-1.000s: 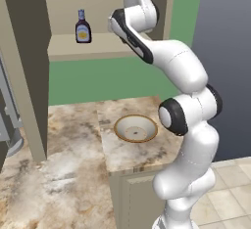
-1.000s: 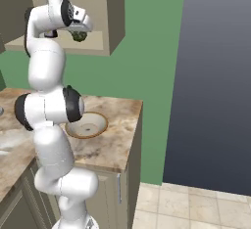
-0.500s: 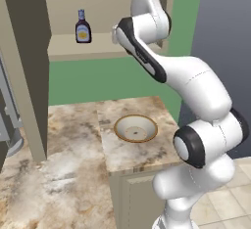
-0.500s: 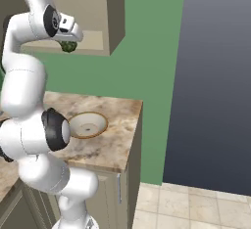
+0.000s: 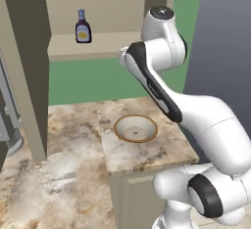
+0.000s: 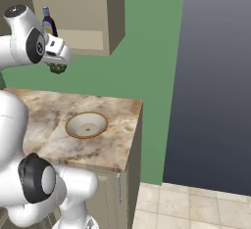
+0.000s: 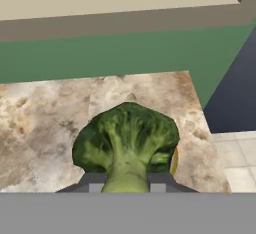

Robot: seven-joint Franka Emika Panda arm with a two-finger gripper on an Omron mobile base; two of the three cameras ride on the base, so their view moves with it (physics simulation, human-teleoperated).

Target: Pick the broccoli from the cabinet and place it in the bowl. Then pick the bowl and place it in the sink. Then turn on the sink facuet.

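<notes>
The white jointed arm is rising from its base beside the counter, bending at the elbow and reaching up so that its hand is hanging in the air above the marbled beige stone counter (image 5: 73, 174), just below and in front of the beige-tan wall cabinet (image 6: 113, 12). The two-finger gripper (image 6: 58, 66) is pointing downward — its jaws are clamped on the pale stalk of the small dark green broccoli floret (image 7: 126, 145), which is hanging under the white hand in the right base view (image 6: 57, 68). In the hand view the floret is covering most of the wide shallow cream bowl with a brown rim (image 5: 136, 127), a sliver of whose rim is peeking out at its right. The bowl is sitting on the counter below the cabinet. On the cabinet's shelf, a dark sauce bottle with a yellow label (image 5: 83, 27) is standing upright.
</notes>
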